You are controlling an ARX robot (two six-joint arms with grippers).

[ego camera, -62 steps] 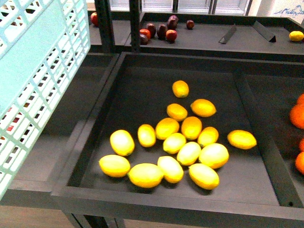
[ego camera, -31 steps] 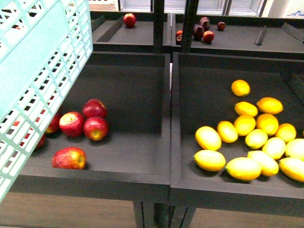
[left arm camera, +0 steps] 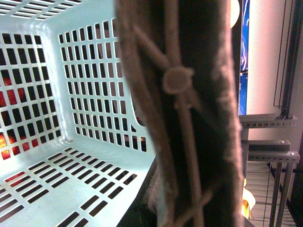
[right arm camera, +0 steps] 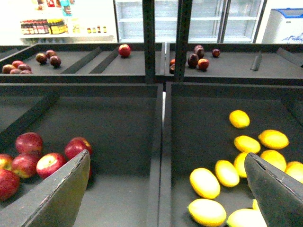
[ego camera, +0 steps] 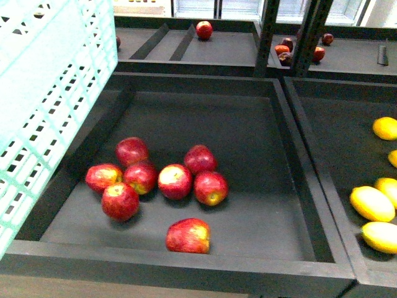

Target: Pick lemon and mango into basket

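At front-left you've got the basket (ego camera: 49, 93), tilted, beside the apples (ego camera: 175, 181). Lemons (ego camera: 371, 203) sit in the next bin, at the right edge.

Left wrist: brown handle (left arm camera: 184, 118) blocks the lens. Left claw unseen, so can't tell its state.

Right wrist: right claw (right arm camera: 165, 189) spread wide and empty. Dark fruits (right arm camera: 193, 60) on the rear shelf are too small to call mango.

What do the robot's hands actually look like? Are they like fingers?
The right gripper has two flat, wedge-shaped fingers, matte dark grey, with no markings or cables showing. The left one cannot be made out: a blurred brown strip fills its wrist view. The front view shows neither arm.
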